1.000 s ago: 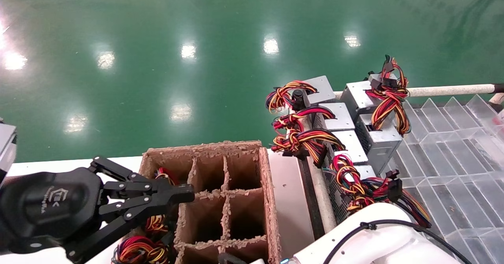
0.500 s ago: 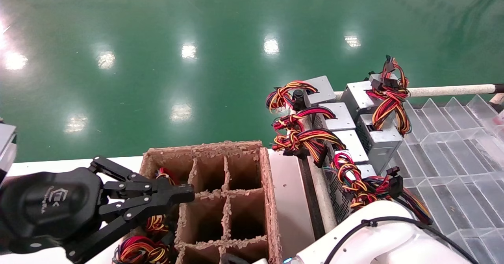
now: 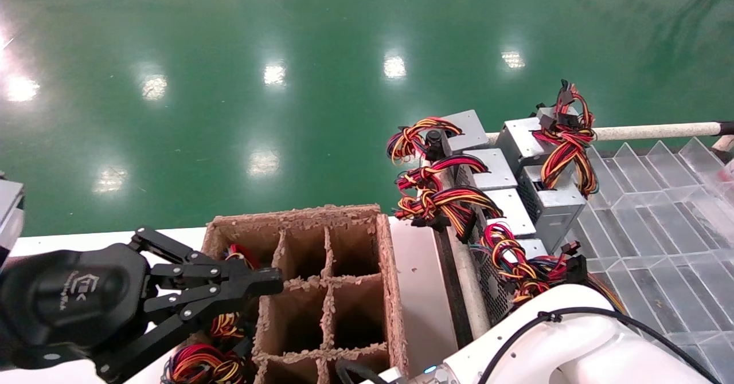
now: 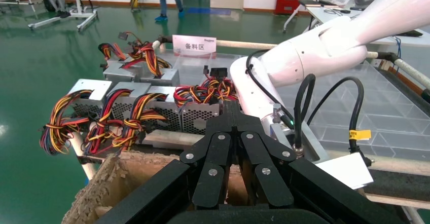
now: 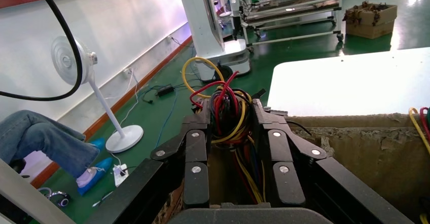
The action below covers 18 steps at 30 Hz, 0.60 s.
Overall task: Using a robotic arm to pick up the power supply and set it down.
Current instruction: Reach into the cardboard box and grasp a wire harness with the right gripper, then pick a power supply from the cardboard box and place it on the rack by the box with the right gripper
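Note:
Several silver power supplies (image 3: pixel 499 173) with red, yellow and black wires stand in a row on the rack at the right, also seen in the left wrist view (image 4: pixel 152 110). My right gripper (image 5: pixel 230 113) is closing on the wire bundle of one power supply (image 5: pixel 223 89), beside the cardboard box (image 5: pixel 365 133); its metal body does not show. In the head view only the right arm's white shell (image 3: pixel 550 344) is visible. My left gripper (image 3: pixel 275 283) is shut and empty over the box's left cells, and its fingertips (image 4: pixel 234 107) touch.
The brown divided cardboard box (image 3: pixel 385 258) has wire bundles (image 3: pixel 200 364) in its left cells. A clear plastic divider tray (image 3: pixel 659 241) lies at the right behind a white rail (image 3: pixel 654 130). A white table (image 5: pixel 355 77), a fan (image 5: pixel 71 62) and a seated person (image 5: pixel 40 138) are nearby.
The right arm's white shell has shifted slightly up and right in the head view, covering more of the nearest wires. The left gripper has not moved.

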Each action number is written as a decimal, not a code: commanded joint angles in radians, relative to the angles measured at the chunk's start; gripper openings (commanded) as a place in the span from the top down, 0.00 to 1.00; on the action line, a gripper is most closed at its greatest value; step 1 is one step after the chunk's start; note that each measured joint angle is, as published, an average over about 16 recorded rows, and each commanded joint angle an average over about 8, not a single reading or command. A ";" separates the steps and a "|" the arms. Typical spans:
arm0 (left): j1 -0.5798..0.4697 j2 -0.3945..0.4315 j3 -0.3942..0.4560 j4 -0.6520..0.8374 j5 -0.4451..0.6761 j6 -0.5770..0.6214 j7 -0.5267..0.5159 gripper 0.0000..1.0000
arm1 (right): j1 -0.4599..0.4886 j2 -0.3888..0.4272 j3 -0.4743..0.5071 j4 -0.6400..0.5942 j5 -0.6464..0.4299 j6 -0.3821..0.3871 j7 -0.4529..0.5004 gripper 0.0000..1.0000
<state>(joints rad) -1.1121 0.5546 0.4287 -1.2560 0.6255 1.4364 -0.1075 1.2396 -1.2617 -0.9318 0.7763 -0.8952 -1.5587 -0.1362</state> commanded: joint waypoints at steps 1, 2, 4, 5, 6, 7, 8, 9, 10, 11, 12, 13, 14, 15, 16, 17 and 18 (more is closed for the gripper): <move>0.000 0.000 0.000 0.000 0.000 0.000 0.000 1.00 | 0.002 0.004 -0.002 0.003 0.005 0.001 0.000 1.00; 0.000 0.000 0.000 0.000 0.000 0.000 0.000 1.00 | 0.002 0.006 -0.002 0.007 0.008 0.001 0.001 1.00; 0.000 0.000 0.000 0.000 0.000 0.000 0.000 1.00 | 0.001 0.012 -0.003 0.016 0.014 0.003 0.005 1.00; 0.000 0.000 0.000 0.000 0.000 0.000 0.000 1.00 | 0.001 0.015 -0.003 0.021 0.017 0.004 0.007 1.00; 0.000 0.000 0.000 0.000 0.000 0.000 0.000 1.00 | 0.001 0.017 -0.003 0.025 0.020 0.005 0.009 1.00; 0.000 0.000 0.000 0.000 0.000 0.000 0.000 1.00 | 0.000 0.021 -0.002 0.030 0.023 0.006 0.011 1.00; 0.000 0.000 0.000 0.000 0.000 0.000 0.000 1.00 | 0.000 0.024 -0.001 0.035 0.027 0.007 0.013 1.00; 0.000 0.000 0.000 0.000 0.000 0.000 0.000 1.00 | 0.000 0.028 0.000 0.040 0.031 0.008 0.016 1.00; 0.000 0.000 0.000 0.000 0.000 0.000 0.000 1.00 | 0.000 0.032 0.002 0.045 0.036 0.009 0.019 1.00; 0.000 0.000 0.000 0.000 0.000 0.000 0.000 1.00 | 0.000 0.036 0.004 0.051 0.042 0.010 0.022 1.00; 0.000 0.000 0.000 0.000 0.000 0.000 0.000 1.00 | -0.001 0.040 0.007 0.057 0.049 0.010 0.026 1.00; 0.000 0.000 0.000 0.000 0.000 0.000 0.000 1.00 | -0.001 0.045 0.010 0.063 0.056 0.011 0.030 1.00; 0.000 0.000 0.000 0.000 0.000 0.000 0.000 1.00 | -0.002 0.050 0.014 0.070 0.064 0.011 0.033 1.00; 0.000 0.000 0.000 0.000 0.000 0.000 0.000 1.00 | -0.003 0.055 0.018 0.078 0.073 0.012 0.037 1.00; 0.000 0.000 0.000 0.000 0.000 0.000 0.000 1.00 | -0.004 0.060 0.022 0.085 0.082 0.013 0.041 1.00; 0.000 0.000 0.000 0.000 0.000 0.000 0.000 1.00 | -0.005 0.065 0.026 0.094 0.091 0.014 0.045 1.00; 0.000 0.000 0.000 0.000 0.000 0.000 0.000 1.00 | -0.006 0.070 0.030 0.102 0.099 0.016 0.048 1.00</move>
<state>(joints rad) -1.1121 0.5546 0.4287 -1.2560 0.6254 1.4364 -0.1074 1.2348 -1.1906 -0.9010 0.8815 -0.7980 -1.5411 -0.0899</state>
